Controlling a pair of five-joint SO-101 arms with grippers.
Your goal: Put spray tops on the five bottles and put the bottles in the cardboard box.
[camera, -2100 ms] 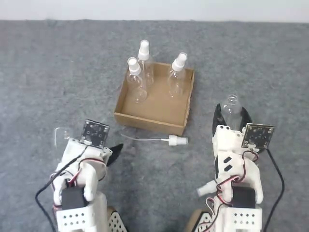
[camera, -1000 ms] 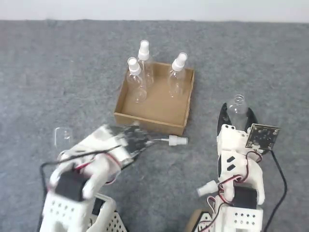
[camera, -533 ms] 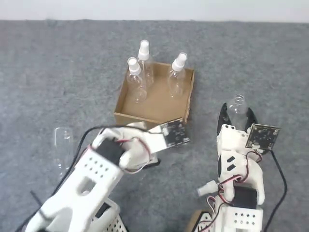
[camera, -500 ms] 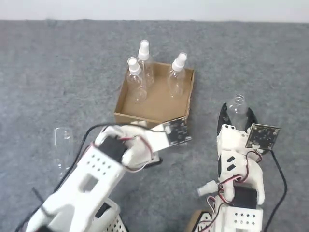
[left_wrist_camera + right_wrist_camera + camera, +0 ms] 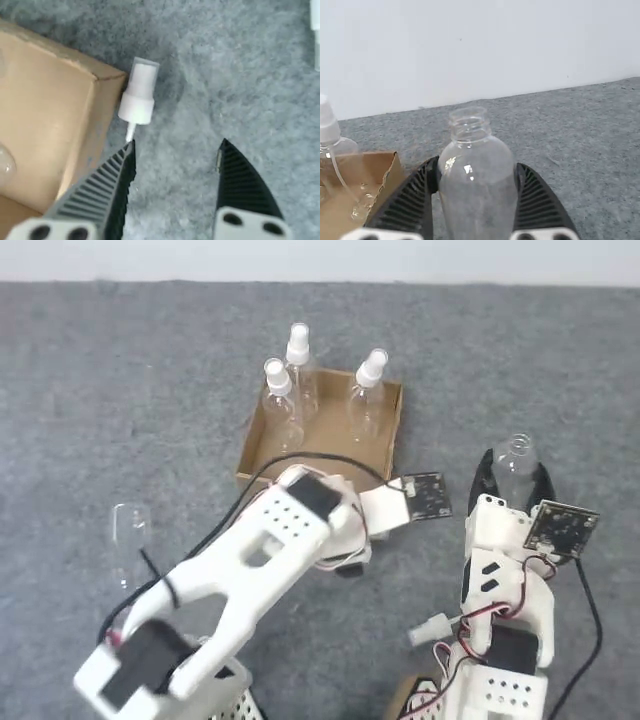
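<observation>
My left claw (image 5: 177, 146) hangs spread over the spray top (image 5: 137, 95); my right claw (image 5: 476, 175) clamps the uncapped bottle (image 5: 472, 145). Next, I reckon: lower, pinch.

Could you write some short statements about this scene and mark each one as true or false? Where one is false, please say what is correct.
1. Three capped bottles stand in the cardboard box. True.
2. The bottle in the right claw carries a spray top. False: its neck is open, with no top on it.
3. The left claw is open near the loose spray top. True.
4. The loose spray top lies inside the cardboard box. False: it lies on the table, just outside a corner of the box.
5. Another uncapped bottle lies on the table, apart from the box. True.
</observation>
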